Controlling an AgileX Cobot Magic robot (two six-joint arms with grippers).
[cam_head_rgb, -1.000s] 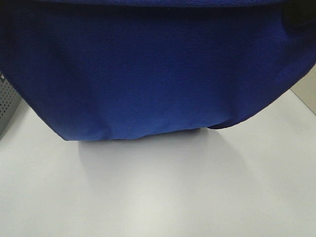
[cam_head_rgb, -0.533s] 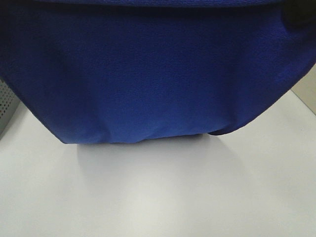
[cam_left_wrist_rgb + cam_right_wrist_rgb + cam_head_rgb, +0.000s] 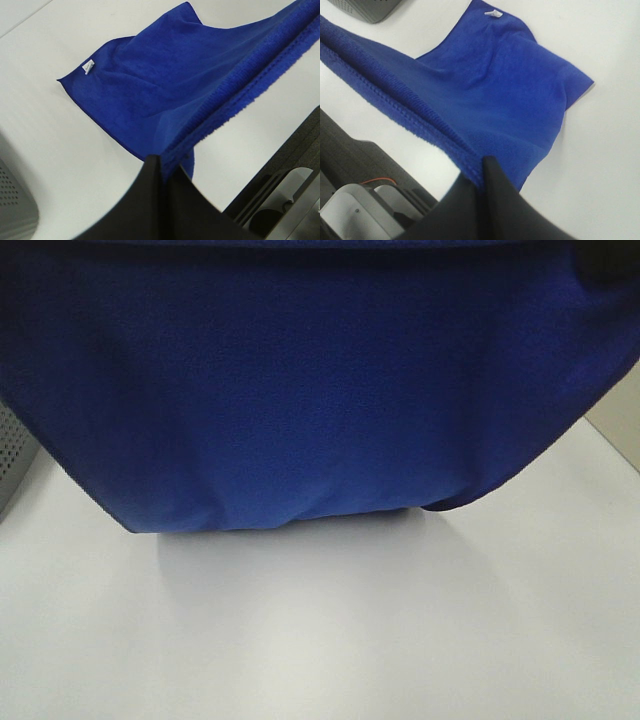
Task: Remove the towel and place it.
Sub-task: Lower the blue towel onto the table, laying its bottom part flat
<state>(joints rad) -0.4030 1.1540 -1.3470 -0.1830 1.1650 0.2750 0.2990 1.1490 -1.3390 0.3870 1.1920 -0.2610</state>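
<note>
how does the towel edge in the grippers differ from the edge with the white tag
The held edge is raised and stretched between the left gripper and right gripper; the tagged edge lies on the table. The held edge runs straight; the tagged edge is wavy. Both are blue plush.

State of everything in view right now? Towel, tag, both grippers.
towel: lifted by one stitched edge, stretched between both grippers, far end lying on the table
left gripper: shut on the towel's edge
right gripper: shut on the towel's edge
white tag: exposed at a far corner, down on the table
</note>
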